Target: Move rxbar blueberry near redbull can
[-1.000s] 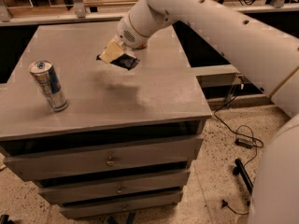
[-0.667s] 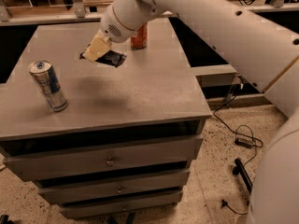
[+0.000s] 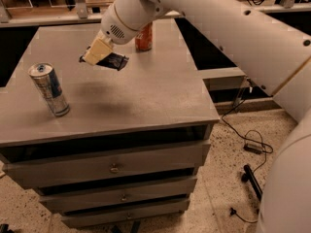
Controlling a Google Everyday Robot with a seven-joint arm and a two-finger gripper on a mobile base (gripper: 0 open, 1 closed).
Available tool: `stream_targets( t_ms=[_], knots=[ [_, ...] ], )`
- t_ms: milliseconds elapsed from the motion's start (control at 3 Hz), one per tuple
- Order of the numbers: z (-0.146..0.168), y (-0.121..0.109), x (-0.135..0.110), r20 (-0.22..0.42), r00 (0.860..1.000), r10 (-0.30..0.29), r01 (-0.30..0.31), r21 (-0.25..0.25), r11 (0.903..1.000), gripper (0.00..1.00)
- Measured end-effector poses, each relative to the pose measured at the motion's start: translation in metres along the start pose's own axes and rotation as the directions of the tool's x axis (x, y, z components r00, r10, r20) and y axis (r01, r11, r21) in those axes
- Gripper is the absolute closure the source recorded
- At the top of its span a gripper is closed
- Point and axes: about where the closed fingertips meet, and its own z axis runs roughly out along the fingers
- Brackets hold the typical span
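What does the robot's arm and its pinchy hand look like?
The arm is a fat, smooth white tube with small dark round holes and thin tan rings at its joints. A patch of tiny dots marks the wrist. The gripper, hanging above the grey table, is cream-coloured and blocky.

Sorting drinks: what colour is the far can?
The far can is red, camera view; gripper holds flat navy bar above grey table.

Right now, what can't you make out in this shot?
- Camera view: one end of the rxbar blueberry is covered by the gripper, which holds it above the tabletop. Its lettering is too small to read.
- Camera view: the top of the red can is hidden behind the arm, and its label is too small to read.
- Camera view: the arm's base is cut off by the right edge.
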Motion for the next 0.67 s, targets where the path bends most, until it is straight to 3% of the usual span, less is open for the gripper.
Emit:
stream_targets(
  t_ms=[333,667],
  knots=[
    [0.0,0.022,0.018,0.05,0.999,-0.005,0.008,-0.049,0.9988,1.0],
    [-0.005,0.062,0.046,0.043,0.999,-0.015,0.02,-0.123,0.9922,1.0]
  ],
)
